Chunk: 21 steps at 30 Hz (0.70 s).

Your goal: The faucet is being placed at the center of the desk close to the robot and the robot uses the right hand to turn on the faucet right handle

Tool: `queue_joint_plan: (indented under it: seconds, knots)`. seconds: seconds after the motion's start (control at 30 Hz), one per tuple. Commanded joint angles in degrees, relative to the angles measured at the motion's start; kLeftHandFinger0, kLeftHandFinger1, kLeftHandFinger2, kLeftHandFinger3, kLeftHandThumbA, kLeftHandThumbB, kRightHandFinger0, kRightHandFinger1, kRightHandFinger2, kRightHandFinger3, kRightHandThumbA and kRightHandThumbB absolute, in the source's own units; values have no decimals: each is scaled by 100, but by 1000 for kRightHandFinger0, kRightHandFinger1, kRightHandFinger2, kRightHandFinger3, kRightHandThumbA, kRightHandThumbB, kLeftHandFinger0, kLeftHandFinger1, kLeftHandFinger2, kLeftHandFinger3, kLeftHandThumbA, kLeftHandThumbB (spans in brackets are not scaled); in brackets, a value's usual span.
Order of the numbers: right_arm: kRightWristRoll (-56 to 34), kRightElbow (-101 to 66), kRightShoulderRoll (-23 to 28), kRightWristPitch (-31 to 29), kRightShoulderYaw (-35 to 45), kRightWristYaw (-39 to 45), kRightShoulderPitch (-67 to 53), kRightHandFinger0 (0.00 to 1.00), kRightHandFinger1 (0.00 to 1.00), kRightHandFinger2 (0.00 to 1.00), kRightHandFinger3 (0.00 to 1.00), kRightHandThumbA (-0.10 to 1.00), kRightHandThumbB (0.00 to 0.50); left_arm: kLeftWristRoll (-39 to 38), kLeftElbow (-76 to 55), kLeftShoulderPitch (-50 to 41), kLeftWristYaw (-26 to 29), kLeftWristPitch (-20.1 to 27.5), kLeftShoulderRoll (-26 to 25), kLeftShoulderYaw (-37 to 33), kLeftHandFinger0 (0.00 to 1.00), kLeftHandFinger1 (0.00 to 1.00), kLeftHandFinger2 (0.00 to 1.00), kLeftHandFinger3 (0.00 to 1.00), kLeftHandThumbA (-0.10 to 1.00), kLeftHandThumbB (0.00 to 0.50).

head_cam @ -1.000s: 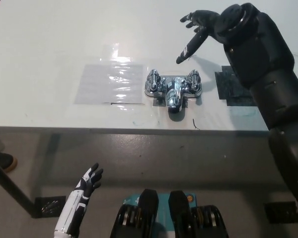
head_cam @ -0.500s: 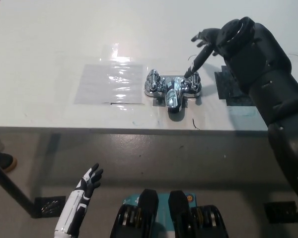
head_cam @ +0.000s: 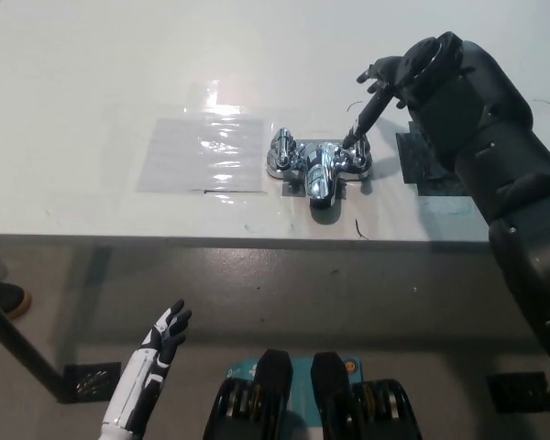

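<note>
One chrome faucet (head_cam: 316, 165) sits near-centre on worktop (head_cam: 92, 73). Right hand (head_cam: 385, 78), fingers apart, one fingertip at right handle (head_cam: 357, 154); likely stiff, slick metal: wrap around it. Left hand (head_cam: 170, 328) rests lower left, fingers spread.

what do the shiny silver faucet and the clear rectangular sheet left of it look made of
The shiny silver faucet looks like chrome-plated metal: mirror-bright with sharp reflections. The clear rectangular sheet seems thin glossy plastic film, though unsure: see-through with white glare streaks.
</note>
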<state>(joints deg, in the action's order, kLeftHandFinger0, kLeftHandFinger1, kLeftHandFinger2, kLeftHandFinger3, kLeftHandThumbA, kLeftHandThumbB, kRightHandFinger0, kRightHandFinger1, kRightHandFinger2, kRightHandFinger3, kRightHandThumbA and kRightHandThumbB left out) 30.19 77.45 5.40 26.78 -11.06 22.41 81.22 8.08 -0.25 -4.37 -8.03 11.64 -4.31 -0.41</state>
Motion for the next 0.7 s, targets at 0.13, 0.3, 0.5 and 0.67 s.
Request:
queue_joint_plan:
  seconds: [0.13,0.3,0.5,0.67]
  knots:
    - [-148,100,-121,15,-169,-427,544,1000,1000,1000,1000,1000,176,213,-190,59,174,38,-67,-43,1000,1000,1000,1000,1000,500]
    - [-499,1,-122,15,18,-106,474,1000,1000,1000,1000,1000,75,304,-247,46,181,56,-60,-67,1000,1000,1000,1000,1000,500]
    - [-215,-39,-111,-291,-630,160,444,1000,1000,1000,1000,1000,0,232,-230,95,145,75,-64,-53,1000,1000,1000,1000,1000,500]
    - [-244,12,-125,-170,-851,-52,428,1000,1000,1000,1000,986,33,296,-227,116,168,65,-73,-45,1000,1000,1000,1000,1000,500]
